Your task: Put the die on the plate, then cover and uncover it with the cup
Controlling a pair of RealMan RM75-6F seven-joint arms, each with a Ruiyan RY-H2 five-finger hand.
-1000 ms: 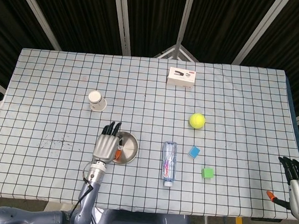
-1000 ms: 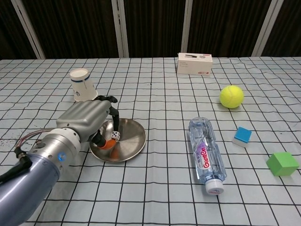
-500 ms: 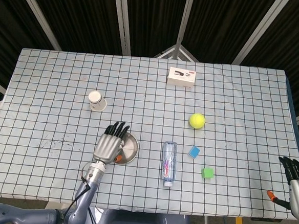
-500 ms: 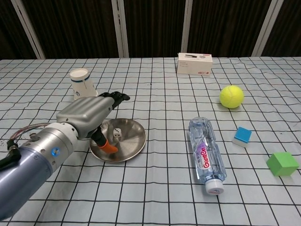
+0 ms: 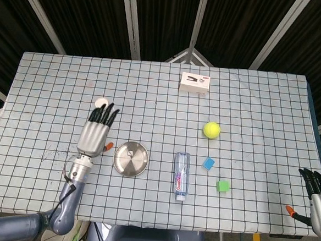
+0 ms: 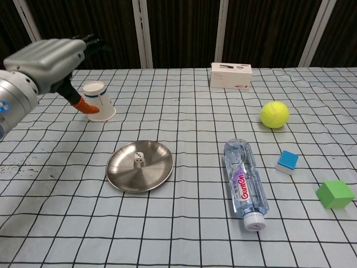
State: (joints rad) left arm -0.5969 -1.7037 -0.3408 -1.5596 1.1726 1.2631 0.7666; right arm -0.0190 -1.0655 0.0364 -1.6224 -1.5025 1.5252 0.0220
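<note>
— Die point(image 6: 140, 160) lying alone near the middle of the plate point(image 6: 159, 173), untouched. Left hand point(image 5: 95, 132) lifted clear, fingers spread, nothing held.

— And a second ago?

— Hunched over the plate's left side then, fingers curled down by the die. Half a second ago opening and rising. Now well off to the left, raised above the worktop point(image 5: 249, 115), fingertips reaching toward the cup point(image 6: 98, 101).

— Meaning for the task?

— First step done, by the look of it: die placed and let go. Covering comes next, so probably a reach for the cup, standing mouth down, well apart from the plate at the far left.

— Touching the cup yet?

— Hard to say. From the head view, fingers overlapping all but a sliver of the cup; from the chest view, the orange thumb tip just beside its rim. Possibly hovering above rather than in contact.

— Right hand point(image 5: 319, 202)?

— Unmoved at the near right corner, fingers extended, idle, nothing in them. Seen only from the head view.

— Anything else shifted?

— No. Bottle point(image 6: 244, 177), tennis ball point(image 6: 274, 114), blue block point(image 6: 287, 161), green block point(image 6: 334, 194) and white box point(image 6: 231, 75) all as before.
</note>
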